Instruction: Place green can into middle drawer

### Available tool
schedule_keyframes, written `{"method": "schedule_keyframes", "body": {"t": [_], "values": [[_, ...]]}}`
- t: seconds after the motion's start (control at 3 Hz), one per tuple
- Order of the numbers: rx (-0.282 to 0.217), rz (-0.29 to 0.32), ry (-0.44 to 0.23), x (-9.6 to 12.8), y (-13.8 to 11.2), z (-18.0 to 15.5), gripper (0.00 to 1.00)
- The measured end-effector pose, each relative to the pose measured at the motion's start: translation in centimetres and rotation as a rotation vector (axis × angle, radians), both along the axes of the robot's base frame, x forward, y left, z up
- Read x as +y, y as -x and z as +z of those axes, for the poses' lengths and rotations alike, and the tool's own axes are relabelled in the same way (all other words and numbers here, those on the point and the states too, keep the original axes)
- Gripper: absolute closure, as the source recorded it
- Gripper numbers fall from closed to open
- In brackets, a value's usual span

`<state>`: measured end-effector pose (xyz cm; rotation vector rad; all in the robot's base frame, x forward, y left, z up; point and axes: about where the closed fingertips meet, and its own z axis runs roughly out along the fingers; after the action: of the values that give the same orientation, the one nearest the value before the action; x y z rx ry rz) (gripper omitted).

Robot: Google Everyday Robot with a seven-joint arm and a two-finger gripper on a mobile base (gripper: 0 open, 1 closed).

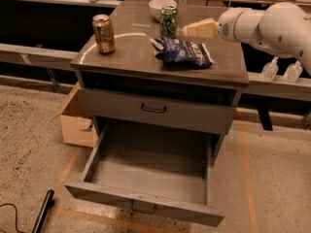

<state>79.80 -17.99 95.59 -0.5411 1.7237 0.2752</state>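
Note:
The green can (pixel 168 21) stands upright at the back of the cabinet top (pixel 131 57), next to a white bowl. My gripper (pixel 190 30) hovers just to the right of the can at about its height, pointing left at it, with a small gap between them. The white arm reaches in from the right. The middle drawer (pixel 150 174) is pulled wide open below and is empty inside; its black handle (pixel 143 208) faces the front. The closed drawer front (pixel 153 109) sits above it.
A gold-orange can (pixel 104 34) stands at the left of the top. A dark blue chip bag (pixel 182 52) lies in front of the green can. A white bowl (pixel 162 6) sits behind. A cardboard box (pixel 77 123) stands on the floor at the left. Two clear bottles (pixel 269 69) stand at the right.

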Motion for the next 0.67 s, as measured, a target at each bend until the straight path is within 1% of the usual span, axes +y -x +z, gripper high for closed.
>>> {"method": "schedule_keyframes", "body": {"t": [0.33, 0.67], "values": [[0.009, -0.024, -0.009, 0.7, -2.2, -1.5, 0.00], [0.014, -0.013, -0.009, 1.9, -4.6, -3.1, 0.00]]}}
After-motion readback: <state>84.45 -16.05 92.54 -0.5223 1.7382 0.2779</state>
